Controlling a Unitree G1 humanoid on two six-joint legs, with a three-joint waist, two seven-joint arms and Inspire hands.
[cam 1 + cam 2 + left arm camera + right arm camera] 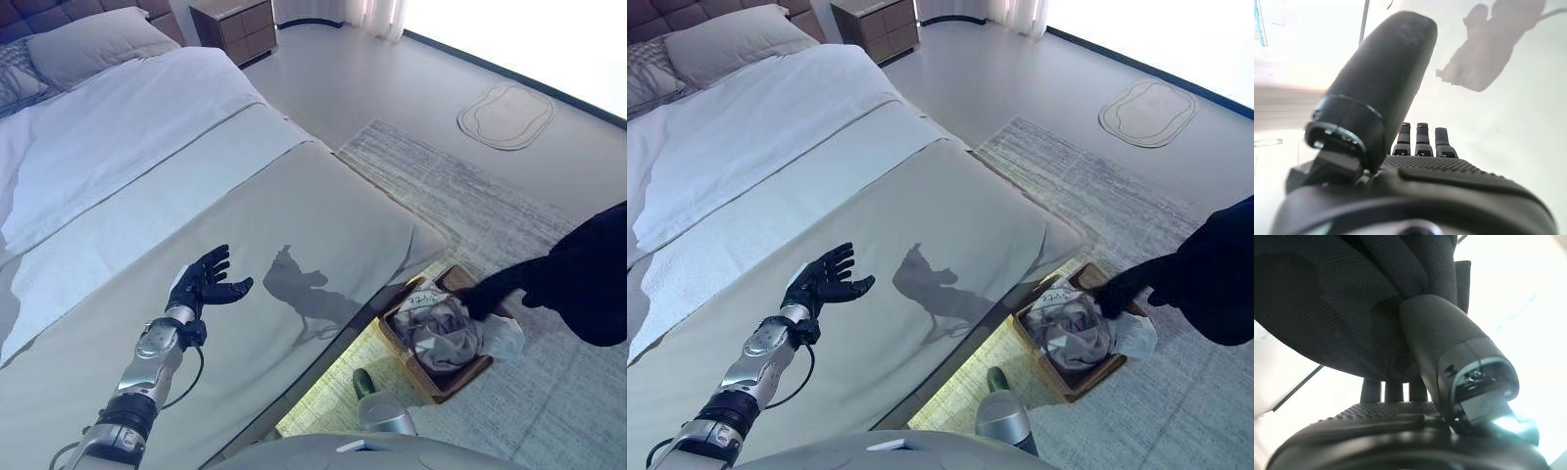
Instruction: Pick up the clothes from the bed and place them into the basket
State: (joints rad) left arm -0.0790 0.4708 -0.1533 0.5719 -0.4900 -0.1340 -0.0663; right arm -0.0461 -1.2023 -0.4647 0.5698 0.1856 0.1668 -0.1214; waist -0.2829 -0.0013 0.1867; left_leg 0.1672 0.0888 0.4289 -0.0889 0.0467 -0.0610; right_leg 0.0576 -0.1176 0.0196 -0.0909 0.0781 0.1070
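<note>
"One piece in hand, is that where you are?"

"Yes. The black, finely woven garment [1327, 298] hangs from my right hand [1444, 333]. My thumb presses into a fold of it and my fingers run up behind the cloth, so I judge it pinched between them. From the head views it is draped dark over that hand, to the right of the brown rectangular basket [436, 392] on the floor, with only its hanging end reaching over it."

"So how much is done?"

"Most of it, I would say. The basket already holds a crumpled grey garment [441, 333] and a soft white cloth [505, 338] that spills over its far rim. The black piece has not been let go yet, and that is what remains. I see no other clothes on the part of the bed [323, 215] in view."

"And the other hand?"

"My left hand [201, 284] hovers over the bed with its fingers spread and nothing in them."

"What is around you?"

"The bed's smooth beige cover lies flat, with a white sheet and pillows further up. The basket sits on a pale, woven rug [470, 206] just beside the bed's foot corner."
</note>
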